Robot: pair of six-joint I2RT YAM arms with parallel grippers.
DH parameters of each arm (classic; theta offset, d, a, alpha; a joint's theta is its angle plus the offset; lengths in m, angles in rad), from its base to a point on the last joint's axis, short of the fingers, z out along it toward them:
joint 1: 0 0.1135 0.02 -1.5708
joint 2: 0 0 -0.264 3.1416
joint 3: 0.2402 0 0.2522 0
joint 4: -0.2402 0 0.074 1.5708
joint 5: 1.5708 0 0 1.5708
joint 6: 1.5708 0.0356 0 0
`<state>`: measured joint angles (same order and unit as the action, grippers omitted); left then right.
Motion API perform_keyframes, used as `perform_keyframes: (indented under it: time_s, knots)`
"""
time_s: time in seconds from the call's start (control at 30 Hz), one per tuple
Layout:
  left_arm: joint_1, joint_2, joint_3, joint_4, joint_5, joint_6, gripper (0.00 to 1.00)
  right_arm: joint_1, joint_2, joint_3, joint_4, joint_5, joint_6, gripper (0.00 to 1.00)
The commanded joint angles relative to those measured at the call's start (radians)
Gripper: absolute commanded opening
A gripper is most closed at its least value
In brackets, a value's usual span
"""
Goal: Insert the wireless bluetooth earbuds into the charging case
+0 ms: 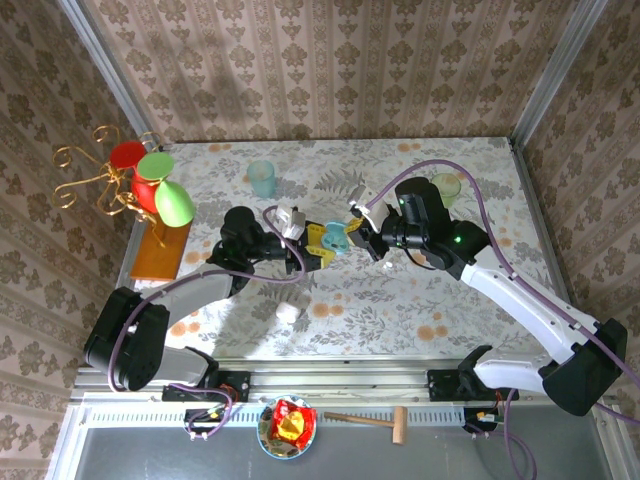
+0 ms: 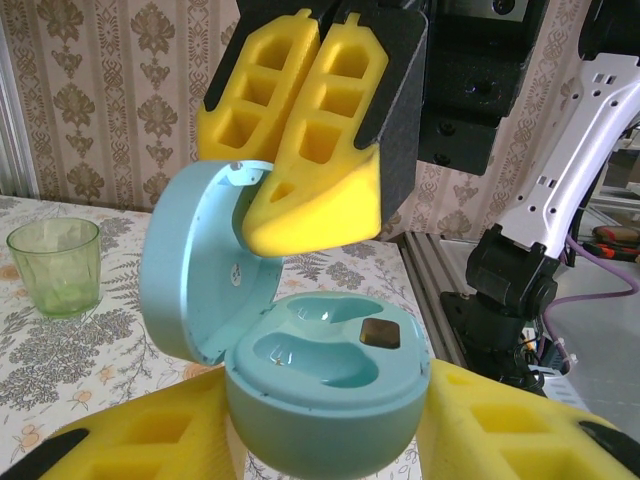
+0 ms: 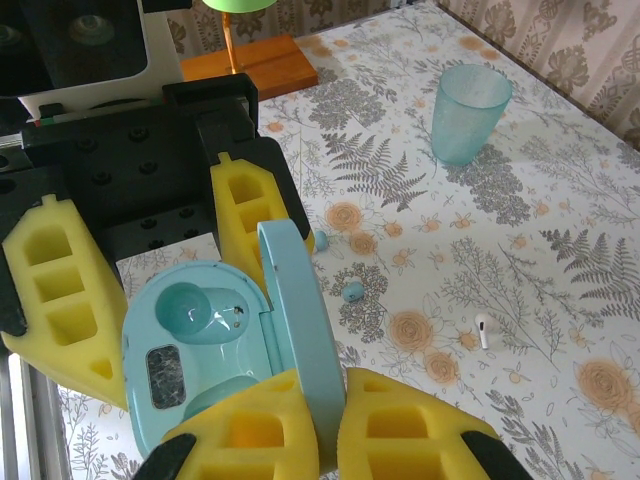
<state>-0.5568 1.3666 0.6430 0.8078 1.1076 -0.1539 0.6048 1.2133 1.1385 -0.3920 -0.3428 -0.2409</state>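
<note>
Covering the table [image 1: 400, 310]: a pale cloth printed with ferns and orange flowers; patterned wallpaper [image 1: 330, 70] closes in the back and both sides
Edges: a metal rail [image 1: 330, 372] runs along the near edge, where both arm bases are bolted; a gold wire stand [image 1: 150, 200] on an orange wooden base sits at the far left edge
Open room: a teal cup [image 1: 262, 178] stands near the back wall and a green cup [image 1: 447, 188] towards the back right; a white lump [image 1: 288, 312] lies near the front; the front right of the cloth is open
Left arm: black; reaches from the lower left to the middle of the table; the left gripper [image 2: 320, 385] has its yellow foam pads pressed against both sides of the charging case [image 2: 330, 400], holding it above the cloth
Right arm: white; elbow out to the right, wrist turned in towards the left arm; the right gripper [image 3: 320, 390] is pinched on the lid [image 3: 295, 320]
Charging case: light blue and round; its lid stands upright and open, with two hollows showing in the base
Earbud [image 3: 484, 328]: a small white stemmed piece lying on the cloth, well apart from the case; two small blue beads [image 3: 354, 291] lie between it and the grippers
</note>
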Motion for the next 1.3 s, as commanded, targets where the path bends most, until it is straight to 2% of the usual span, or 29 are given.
perform_keyframes:
  time_s: [0.0, 0.07, 0.17, 0.33, 0.47, 0.53, 0.6, 0.7, 0.8, 0.87, 1.0, 1.23, 1.27]
  knots:
    - [-0.006, -0.017, 0.018, 0.018, 0.006, 0.008, 0.48, 0.009, 0.012, 0.033, -0.02, -0.02, -0.021, 0.0]
    - [-0.006, -0.017, 0.017, 0.018, 0.005, 0.008, 0.48, 0.009, 0.011, 0.032, -0.021, -0.019, -0.02, 0.0]
    - [-0.008, -0.018, 0.018, 0.02, 0.007, 0.008, 0.38, 0.01, 0.012, 0.032, -0.023, -0.019, -0.02, 0.0]
    - [-0.011, -0.019, 0.012, 0.022, 0.003, 0.014, 0.3, 0.012, 0.012, 0.032, -0.025, -0.013, -0.02, 0.03]
    - [-0.011, -0.017, 0.007, 0.022, -0.003, 0.02, 0.29, 0.012, 0.006, 0.031, -0.019, -0.014, -0.017, 0.04]
    - [-0.009, -0.017, 0.004, 0.027, -0.009, 0.022, 0.29, 0.012, 0.003, 0.03, -0.019, -0.013, -0.014, 0.09]
    - [-0.008, -0.017, 0.0, 0.031, -0.014, 0.024, 0.28, 0.012, -0.001, 0.03, -0.018, -0.011, -0.01, 0.2]
    - [-0.008, -0.015, -0.001, 0.033, -0.014, 0.024, 0.28, 0.012, -0.004, 0.029, -0.013, -0.012, -0.005, 0.21]
    - [-0.008, -0.013, -0.002, 0.034, -0.015, 0.025, 0.28, 0.012, -0.009, 0.026, -0.007, -0.012, -0.002, 0.38]
    - [-0.006, -0.011, -0.003, 0.034, -0.018, 0.027, 0.28, 0.012, -0.012, 0.022, -0.004, -0.009, 0.001, 0.41]
    - [-0.003, -0.008, -0.006, 0.044, -0.016, 0.022, 0.29, 0.011, -0.022, 0.014, 0.008, 0.004, 0.01, 0.41]
    - [-0.003, -0.01, -0.006, 0.057, 0.0, 0.009, 0.28, 0.01, -0.014, 0.021, 0.008, -0.014, 0.011, 0.13]
    - [-0.004, -0.009, -0.008, 0.059, 0.0, 0.009, 0.28, 0.01, -0.012, 0.023, 0.007, -0.012, 0.011, 0.12]
